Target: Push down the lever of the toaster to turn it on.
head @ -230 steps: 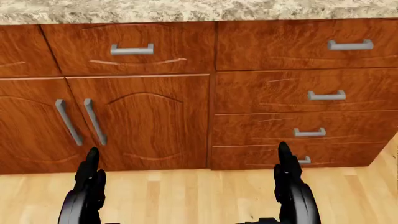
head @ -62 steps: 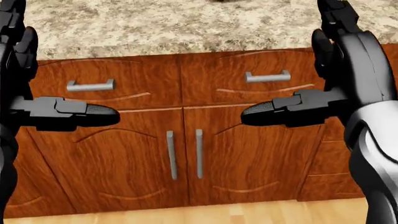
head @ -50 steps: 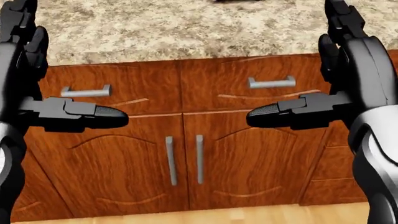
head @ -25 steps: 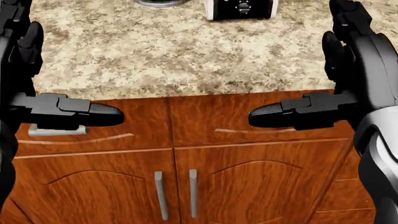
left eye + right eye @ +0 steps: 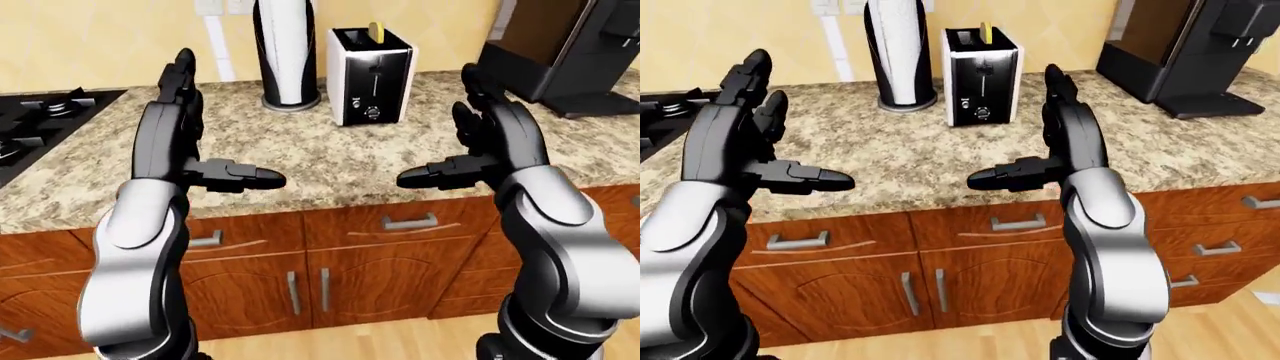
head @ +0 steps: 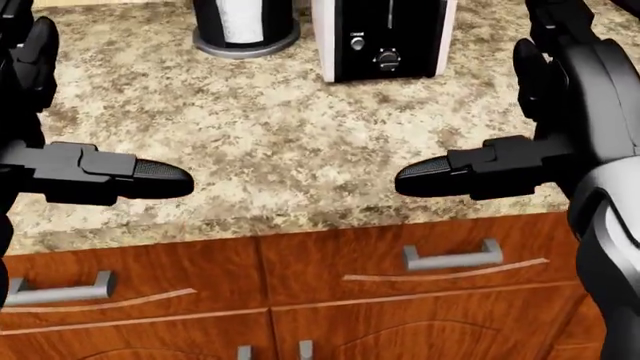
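Note:
The toaster [image 5: 370,75] is white with a black end face and stands upright on the granite counter [image 6: 300,150], at the top middle of every view. Its lever slot [image 5: 375,75] runs down that face above a round knob [image 5: 372,113]. A yellow slice [image 5: 376,31] sticks out of the top. My left hand [image 5: 205,142] is open, raised over the counter's near edge, left of and below the toaster. My right hand [image 5: 460,139] is open, right of and below the toaster. Neither hand touches anything.
A paper towel roll on a round base [image 5: 285,52] stands just left of the toaster. A dark coffee machine [image 5: 570,52] stands at the right, and a black stove [image 5: 40,120] at the left. Wooden drawers with metal handles [image 5: 408,222] lie below the counter.
The whole picture has shifted: the camera has risen from the cabinet doors to the counter top, and the toaster has come into view. Both hands stay raised and open.

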Robot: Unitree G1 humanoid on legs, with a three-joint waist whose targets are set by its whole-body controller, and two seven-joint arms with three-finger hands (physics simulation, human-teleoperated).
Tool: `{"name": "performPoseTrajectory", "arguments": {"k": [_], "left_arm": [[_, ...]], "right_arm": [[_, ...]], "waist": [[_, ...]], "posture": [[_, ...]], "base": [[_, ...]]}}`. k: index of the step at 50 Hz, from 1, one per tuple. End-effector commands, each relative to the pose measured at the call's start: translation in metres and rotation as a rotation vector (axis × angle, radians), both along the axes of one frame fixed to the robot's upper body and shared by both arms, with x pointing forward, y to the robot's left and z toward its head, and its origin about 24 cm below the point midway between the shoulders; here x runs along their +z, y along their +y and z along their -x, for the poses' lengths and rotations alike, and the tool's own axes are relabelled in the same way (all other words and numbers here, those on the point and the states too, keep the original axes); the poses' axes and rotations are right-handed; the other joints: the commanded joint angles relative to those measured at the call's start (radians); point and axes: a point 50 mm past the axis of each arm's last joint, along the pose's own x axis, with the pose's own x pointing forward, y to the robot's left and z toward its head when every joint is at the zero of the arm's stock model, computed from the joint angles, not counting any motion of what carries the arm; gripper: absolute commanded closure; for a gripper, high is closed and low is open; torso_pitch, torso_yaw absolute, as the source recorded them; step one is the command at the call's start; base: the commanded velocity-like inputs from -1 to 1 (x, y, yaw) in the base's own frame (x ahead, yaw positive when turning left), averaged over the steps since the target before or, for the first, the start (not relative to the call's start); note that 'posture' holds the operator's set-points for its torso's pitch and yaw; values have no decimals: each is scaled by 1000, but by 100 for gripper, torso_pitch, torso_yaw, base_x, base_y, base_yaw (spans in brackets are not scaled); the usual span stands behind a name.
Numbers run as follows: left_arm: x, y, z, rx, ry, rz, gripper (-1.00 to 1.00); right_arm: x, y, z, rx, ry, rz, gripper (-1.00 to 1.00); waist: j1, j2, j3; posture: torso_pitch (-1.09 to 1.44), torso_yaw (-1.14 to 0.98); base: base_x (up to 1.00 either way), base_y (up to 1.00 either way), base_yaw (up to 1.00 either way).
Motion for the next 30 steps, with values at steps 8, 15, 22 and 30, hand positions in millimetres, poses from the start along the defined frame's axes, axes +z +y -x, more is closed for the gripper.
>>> {"name": "performPoseTrajectory", "arguments": {"k": [8,15,22,30], "left_arm": [[9,6,5,26,-48,-5,-100],[13,3,-1,10,-31,-11,-100],[27,-5,-10,-12,-21,-39,-100],[48,-4,-14,-7,-29,-52,-100]], "right_arm": [[12,3,6,28,-62,-7,-100],[21,-4,-6,16,-43,-32,-100],[40,2,-12,24,-56,-15,-100],[60,5,-20,17,-61,2,-100]], "waist": [[-16,71,-24],[-9,59,-4],[2,16,-18],[-2,25,-25]], "posture": [[0,0],[0,0],[0,0],[0,0]], "base": [[24,0,0],[0,0,0],[0,0,0],[0,0,0]]}}
